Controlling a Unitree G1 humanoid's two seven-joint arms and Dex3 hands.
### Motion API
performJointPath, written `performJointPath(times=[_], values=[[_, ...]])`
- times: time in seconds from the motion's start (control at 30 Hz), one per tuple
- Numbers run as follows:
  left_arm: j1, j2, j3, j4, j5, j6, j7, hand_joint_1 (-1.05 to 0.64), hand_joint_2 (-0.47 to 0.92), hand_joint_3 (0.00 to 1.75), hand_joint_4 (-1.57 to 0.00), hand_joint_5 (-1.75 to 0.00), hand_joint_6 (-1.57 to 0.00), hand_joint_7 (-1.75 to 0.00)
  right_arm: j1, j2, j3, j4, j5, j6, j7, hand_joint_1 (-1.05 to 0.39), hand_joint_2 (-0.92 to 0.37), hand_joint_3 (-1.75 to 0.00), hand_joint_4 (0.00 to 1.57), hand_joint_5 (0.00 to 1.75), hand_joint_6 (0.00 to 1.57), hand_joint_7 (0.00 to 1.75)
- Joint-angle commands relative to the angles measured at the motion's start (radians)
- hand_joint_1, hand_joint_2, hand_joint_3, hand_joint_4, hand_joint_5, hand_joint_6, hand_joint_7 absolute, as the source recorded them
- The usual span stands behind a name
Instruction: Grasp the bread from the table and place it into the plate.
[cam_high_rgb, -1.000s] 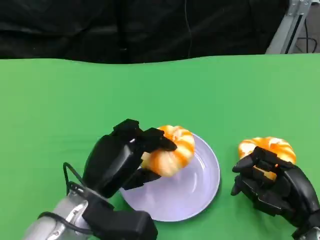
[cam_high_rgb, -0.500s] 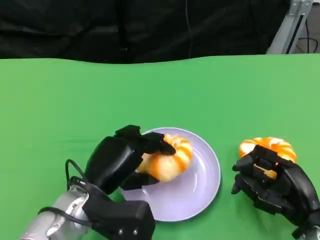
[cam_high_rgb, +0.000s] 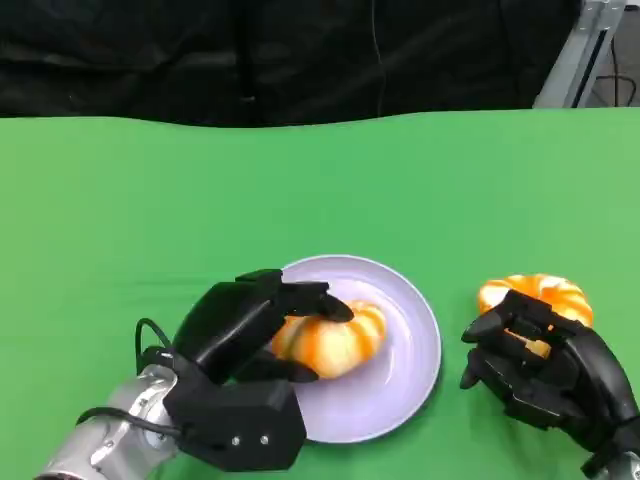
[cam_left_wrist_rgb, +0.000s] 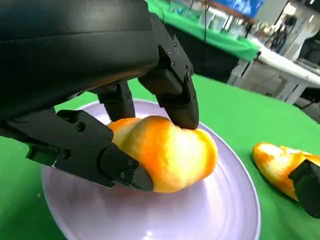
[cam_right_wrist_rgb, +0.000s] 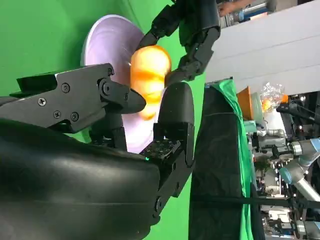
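A glazed orange bread (cam_high_rgb: 335, 340) lies in the lilac plate (cam_high_rgb: 410, 340), and my left hand (cam_high_rgb: 250, 325) still grips it from its left side. In the left wrist view the fingers (cam_left_wrist_rgb: 172, 90) press the bread (cam_left_wrist_rgb: 170, 152) from both sides while its underside rests on the plate (cam_left_wrist_rgb: 220, 210). A second bread (cam_high_rgb: 535, 293) sits on the green table right of the plate. My right hand (cam_high_rgb: 545, 375) hovers just in front of it, fingers apart and holding nothing. The right wrist view looks past its fingers (cam_right_wrist_rgb: 172, 117) to the held bread (cam_right_wrist_rgb: 149, 75).
The green table (cam_high_rgb: 200, 190) stretches wide behind and to the left of the plate. A black curtain hangs beyond its far edge. A metal frame (cam_high_rgb: 580, 50) stands at the back right. The second bread (cam_left_wrist_rgb: 280, 167) lies a short gap from the plate rim.
My left hand has come down with the bread, from just above the plate to resting on the plate. The right hand and second bread have stayed put.
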Motion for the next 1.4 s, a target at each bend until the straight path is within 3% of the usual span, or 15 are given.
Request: performJointPath(times=[0.03, 0.13, 0.23, 0.33, 0.4, 0.43, 0.53, 0.63, 0.83, 1.13, 1.2, 1.4], values=[[-0.014, 0.006, 0.013, 0.008, -0.014, 0.013, -0.019, -0.25, 0.92, 0.17, -0.66, -0.59, -0.87, -0.03, 0.01, -0.011, -0.006, -0.012, 0.01, 0.006, 0.004, 0.05, -0.82, -0.67, 0.48, 1.69, 0.57, 1.24], [-0.019, 0.01, 0.008, 0.012, 0.002, 0.017, -0.011, -0.33, 0.92, 0.19, -0.72, -0.37, -0.8, -0.01, 0.01, -0.011, -0.005, -0.013, 0.008, 0.007, -0.001, 0.05, -0.82, -0.67, 0.48, 1.69, 0.57, 1.24], [-0.017, 0.012, 0.007, 0.008, 0.007, 0.019, -0.009, -0.39, 0.92, 0.22, -0.73, -0.27, -0.76, 0.0, 0.012, -0.012, -0.002, -0.018, 0.001, 0.005, -0.01, 0.05, -0.82, -0.68, 0.48, 1.69, 0.56, 1.24], [-0.014, 0.012, 0.008, 0.005, 0.01, 0.022, -0.005, -0.55, 0.92, 0.35, -0.72, -0.12, -0.67, 0.0, 0.016, -0.013, 0.003, -0.028, -0.005, 0.006, -0.02, 0.05, -0.81, -0.68, 0.47, 1.69, 0.56, 1.24], [-0.014, 0.012, 0.007, 0.005, 0.014, 0.026, -0.003, -0.57, 0.92, 0.37, -0.72, -0.1, -0.65, 0.0, 0.017, -0.014, 0.005, -0.032, -0.002, 0.011, -0.018, 0.05, -0.81, -0.69, 0.47, 1.69, 0.56, 1.25], [-0.014, 0.012, 0.007, 0.005, 0.016, 0.029, -0.001, -0.65, 0.92, 0.46, -0.68, -0.06, -0.61, 0.0, 0.018, -0.014, 0.005, -0.034, 0.0, 0.014, -0.016, 0.05, -0.82, -0.69, 0.47, 1.7, 0.55, 1.24], [-0.014, 0.011, 0.008, 0.004, 0.015, 0.036, -0.003, -0.7, 0.92, 0.53, -0.66, -0.03, -0.58, 0.0, 0.019, -0.014, 0.006, -0.037, 0.001, 0.016, -0.015, 0.05, -0.81, -0.7, 0.47, 1.7, 0.54, 1.25], [-0.012, 0.009, 0.014, 0.002, 0.002, 0.039, -0.019, -0.81, 0.92, 0.71, -0.61, -0.01, -0.51, 0.0, 0.018, -0.013, 0.006, -0.037, -0.001, 0.013, -0.018, 0.06, -0.82, -0.7, 0.46, 1.72, 0.54, 1.26], [-0.007, 0.009, 0.018, -0.004, -0.01, 0.039, -0.024, -0.92, 0.92, 0.82, -0.54, 0.0, -0.43, 0.0, 0.018, -0.012, 0.005, -0.039, 0.002, 0.022, -0.018, 0.06, -0.82, -0.7, 0.46, 1.73, 0.52, 1.27], [-0.001, 0.01, 0.025, -0.006, -0.013, 0.031, -0.014, -0.94, 0.92, 0.84, -0.54, 0.0, -0.42, 0.0, 0.016, -0.01, 0.004, -0.038, 0.006, 0.025, -0.013, 0.07, -0.81, -0.71, 0.45, 1.74, 0.52, 1.28], [0.008, 0.016, 0.038, -0.015, -0.02, 0.014, 0.003, -1.02, 0.92, 0.87, -0.45, 0.0, -0.27, 0.0, 0.016, -0.009, 0.004, -0.041, 0.007, 0.025, -0.012, 0.07, -0.82, -0.72, 0.46, 1.75, 0.52, 1.28], [0.019, 0.019, 0.057, -0.032, -0.03, 0.005, -0.01, -1.05, 0.92, 0.91, -0.37, 0.0, -0.18, 0.0, 0.014, -0.007, 0.004, -0.034, 0.004, 0.011, -0.012, 0.08, -0.82, -0.73, 0.46, 1.75, 0.51, 1.3]])
